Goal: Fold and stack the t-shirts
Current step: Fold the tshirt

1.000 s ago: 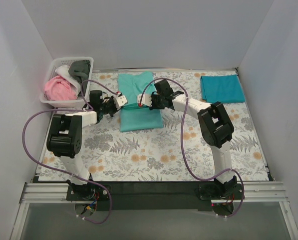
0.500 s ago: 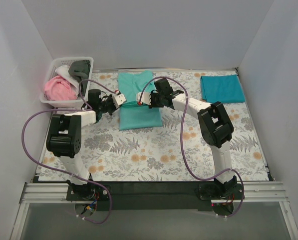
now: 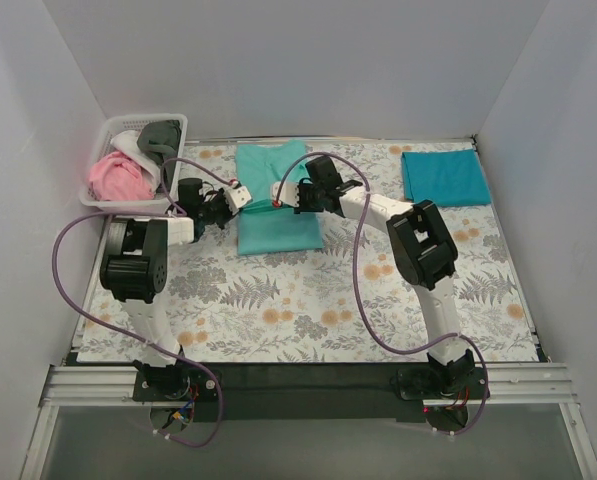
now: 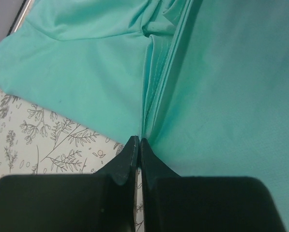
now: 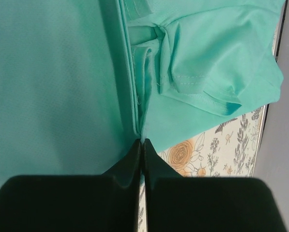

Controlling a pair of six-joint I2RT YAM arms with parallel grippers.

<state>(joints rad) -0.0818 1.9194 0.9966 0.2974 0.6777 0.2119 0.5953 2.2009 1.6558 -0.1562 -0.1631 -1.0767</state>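
Note:
A mint-turquoise t-shirt (image 3: 276, 200) lies at the back middle of the floral cloth, its near half doubled over. My left gripper (image 3: 240, 197) is shut on the shirt's left folded edge (image 4: 149, 96). My right gripper (image 3: 281, 196) is shut on its right folded edge (image 5: 134, 96). Both hold the fold lifted over the shirt's back half. A darker teal-blue t-shirt (image 3: 444, 177) lies folded at the back right. Pink (image 3: 116, 177), white (image 3: 130, 143) and dark grey (image 3: 161, 135) t-shirts are bunched in the basket.
A white plastic basket (image 3: 106, 205) stands at the back left corner. The white floral-print cloth (image 3: 318, 300) covers the table. Grey walls close in the back and both sides. Purple cables loop from both arms.
Both grippers have moved away from me toward the back with the fold in them. The shirt's near edge has drawn farther back, so the folded part looks shorter.

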